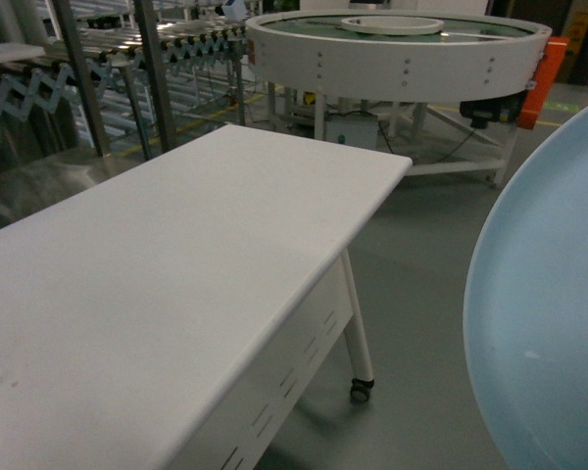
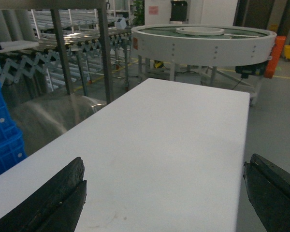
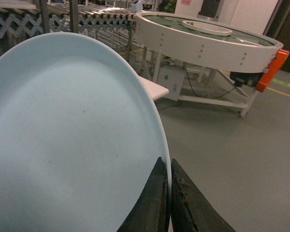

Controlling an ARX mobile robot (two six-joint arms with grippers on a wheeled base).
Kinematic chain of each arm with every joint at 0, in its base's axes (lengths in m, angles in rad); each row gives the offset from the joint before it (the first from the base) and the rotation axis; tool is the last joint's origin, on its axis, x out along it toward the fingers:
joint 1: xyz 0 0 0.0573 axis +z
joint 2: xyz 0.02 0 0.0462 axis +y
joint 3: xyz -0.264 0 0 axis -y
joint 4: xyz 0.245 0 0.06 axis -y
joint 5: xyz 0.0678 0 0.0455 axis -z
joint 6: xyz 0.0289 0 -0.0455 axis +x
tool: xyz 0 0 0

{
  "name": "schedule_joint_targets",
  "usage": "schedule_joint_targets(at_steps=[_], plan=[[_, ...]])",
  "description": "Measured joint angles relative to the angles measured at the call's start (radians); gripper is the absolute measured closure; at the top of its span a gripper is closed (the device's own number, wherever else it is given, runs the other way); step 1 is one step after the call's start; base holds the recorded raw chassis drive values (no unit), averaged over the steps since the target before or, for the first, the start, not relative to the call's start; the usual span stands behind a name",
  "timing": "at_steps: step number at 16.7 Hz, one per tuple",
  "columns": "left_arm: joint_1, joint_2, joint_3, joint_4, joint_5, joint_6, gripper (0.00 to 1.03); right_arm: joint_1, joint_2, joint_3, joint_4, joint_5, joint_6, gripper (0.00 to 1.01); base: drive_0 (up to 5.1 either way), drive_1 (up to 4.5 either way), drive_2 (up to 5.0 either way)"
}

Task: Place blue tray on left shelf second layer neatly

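On my right wrist feed the two dark fingers (image 3: 157, 203) are pinched tight on the rim of the blue tray (image 3: 72, 140), one on each face of its edge, so the right gripper (image 3: 168, 200) carries the tray clear of any surface. The tray fills the left of that feed, its hollow face toward the camera; on the head feed it shows as a big pale-blue arc (image 1: 549, 313) at the right edge, hanging over the grey floor (image 1: 421, 284) beside the white table (image 1: 176, 284).

The left gripper (image 2: 164, 193) has its black fingers (image 2: 53, 200) spread wide apart with nothing between them, poised above the tabletop (image 2: 174, 140).

Out past the table's far left corner stand the shiny steel uprights of the left shelf (image 2: 104, 53), with blue crates (image 2: 2, 130) at the frame's left edge. Behind it runs an expandable roller conveyor (image 1: 167, 44), and straight ahead sits a round white turntable conveyor (image 1: 397, 49) with an orange part (image 1: 541, 83) on its right side.
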Motion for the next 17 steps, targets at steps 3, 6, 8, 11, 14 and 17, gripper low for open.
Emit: schedule_joint_targets(at_steps=[3, 6, 8, 11, 14, 17], plan=[[0.0, 0.0, 0.0, 0.0, 0.0, 0.0, 0.05, 0.0, 0.0, 0.0, 0.0, 0.0, 0.0, 0.99, -1.6, -1.56, -1.6], [0.0, 0.0, 0.0, 0.0, 0.0, 0.0, 0.05, 0.0, 0.0, 0.0, 0.0, 0.0, 0.0, 0.99, -1.6, -1.57, -1.6], [0.0, 0.0, 0.0, 0.0, 0.0, 0.0, 0.05, 0.0, 0.0, 0.0, 0.0, 0.0, 0.0, 0.99, -1.6, -1.62, -1.6], [0.0, 0.0, 0.0, 0.0, 0.0, 0.0, 0.05, 0.0, 0.0, 0.0, 0.0, 0.0, 0.0, 0.99, -1.6, -1.56, -1.6], [0.0, 0.0, 0.0, 0.0, 0.0, 0.0, 0.05, 0.0, 0.0, 0.0, 0.0, 0.0, 0.0, 0.99, -1.7, -1.67, -1.7], [0.0, 0.0, 0.0, 0.0, 0.0, 0.0, 0.05, 0.0, 0.0, 0.0, 0.0, 0.0, 0.0, 0.99, -1.6, -1.61, -1.6]])
